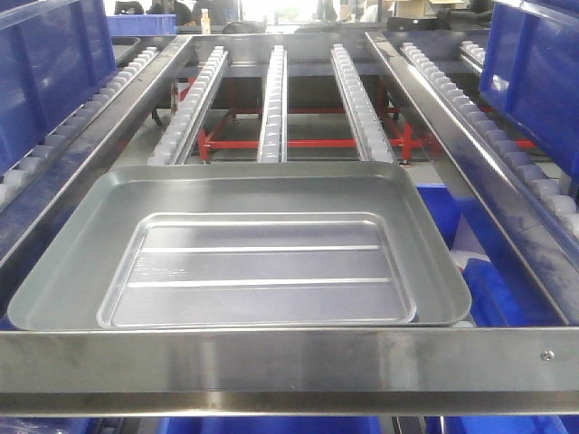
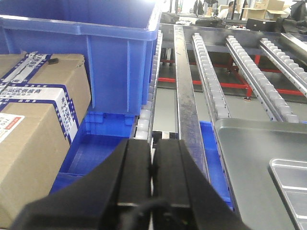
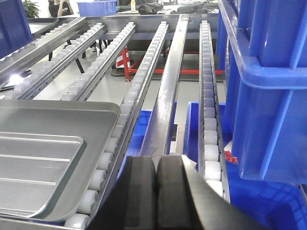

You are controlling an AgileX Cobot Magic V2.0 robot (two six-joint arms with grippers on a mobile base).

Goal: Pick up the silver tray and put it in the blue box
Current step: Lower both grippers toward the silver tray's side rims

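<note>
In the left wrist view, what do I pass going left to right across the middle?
Cardboard box → blue box → steel rail → roller track → silver tray.

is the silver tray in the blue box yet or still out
Out. The silver tray lies flat on the roller rack.

You will find print only on the cardboard boxes (image 2: 29,163) in the left wrist view. The blue-and-white tape (image 2: 45,93) across them bears blue characters, too blurred to read. A white label (image 2: 7,125) at the frame edge is likewise illegible.
</note>
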